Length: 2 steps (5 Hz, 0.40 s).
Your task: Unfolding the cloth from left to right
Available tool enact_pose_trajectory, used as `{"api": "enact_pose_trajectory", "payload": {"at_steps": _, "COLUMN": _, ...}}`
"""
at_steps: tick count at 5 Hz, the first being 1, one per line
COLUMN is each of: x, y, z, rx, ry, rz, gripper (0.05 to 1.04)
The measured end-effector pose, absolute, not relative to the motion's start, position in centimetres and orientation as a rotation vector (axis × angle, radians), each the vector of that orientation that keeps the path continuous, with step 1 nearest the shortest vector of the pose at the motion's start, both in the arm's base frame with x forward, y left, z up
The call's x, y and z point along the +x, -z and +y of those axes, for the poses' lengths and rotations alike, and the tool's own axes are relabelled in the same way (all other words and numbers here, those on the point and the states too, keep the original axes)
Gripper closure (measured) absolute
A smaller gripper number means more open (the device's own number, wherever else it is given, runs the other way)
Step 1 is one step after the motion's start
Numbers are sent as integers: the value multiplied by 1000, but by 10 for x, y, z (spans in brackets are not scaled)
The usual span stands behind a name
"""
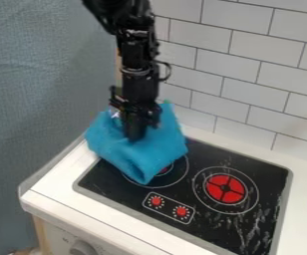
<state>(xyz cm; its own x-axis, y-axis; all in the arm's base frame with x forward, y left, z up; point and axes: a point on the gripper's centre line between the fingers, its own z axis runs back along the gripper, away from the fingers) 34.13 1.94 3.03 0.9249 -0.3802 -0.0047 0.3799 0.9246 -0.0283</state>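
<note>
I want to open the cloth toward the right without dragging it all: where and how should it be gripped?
Probably pinch the blue cloth by its picture-left corner, coming down from above on that side. That corner juts out past the black tool, while the middle looks bunched and layered.

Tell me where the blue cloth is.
In the camera view, the blue cloth lies bunched under the gripper, partly over the stovetop's left side.

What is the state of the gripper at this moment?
Gripper: down at the blue cloth; whether open, closed or holding it cannot be told.
</note>
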Motion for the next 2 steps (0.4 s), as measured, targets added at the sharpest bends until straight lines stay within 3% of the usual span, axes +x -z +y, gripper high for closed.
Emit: {"api": "enact_pose_trajectory", "payload": {"at_steps": 2, "x": 338, "y": -32, "z": -28, "rx": -130, "ry": 527, "rz": 6, "gripper": 1033}}
